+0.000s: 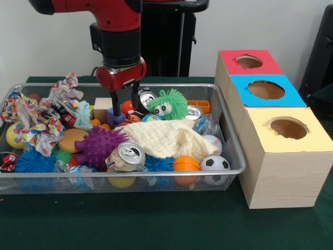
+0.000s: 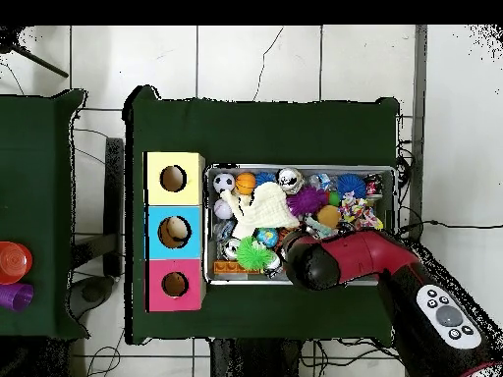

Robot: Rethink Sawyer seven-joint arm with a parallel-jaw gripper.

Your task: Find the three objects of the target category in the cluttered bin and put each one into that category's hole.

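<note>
The wire-mesh bin (image 1: 156,173) sits on the green table, full of mixed toys, balls, cans and cloth; it also shows in the overhead view (image 2: 300,167). My gripper (image 1: 125,105) hangs low over the bin's back middle. Its two black fingers (image 1: 115,105) stand apart, open, either side of a small orange-red ball (image 1: 128,108); whether they touch it I cannot tell. The red-surround hole (image 1: 249,61) is on the farthest wooden box at the right, empty-looking; in the overhead view it (image 2: 175,284) is the lowest box. There the arm's head hides the gripper.
Near the gripper: a green fuzzy toy with eyes (image 1: 166,104), a wooden block (image 1: 102,107), a can (image 1: 147,98), a cream cloth (image 1: 166,138). Nearer the front: a purple spiky ball (image 1: 99,146), a soda can (image 1: 127,156). Blue (image 1: 266,89) and yellow (image 1: 289,127) holes adjoin.
</note>
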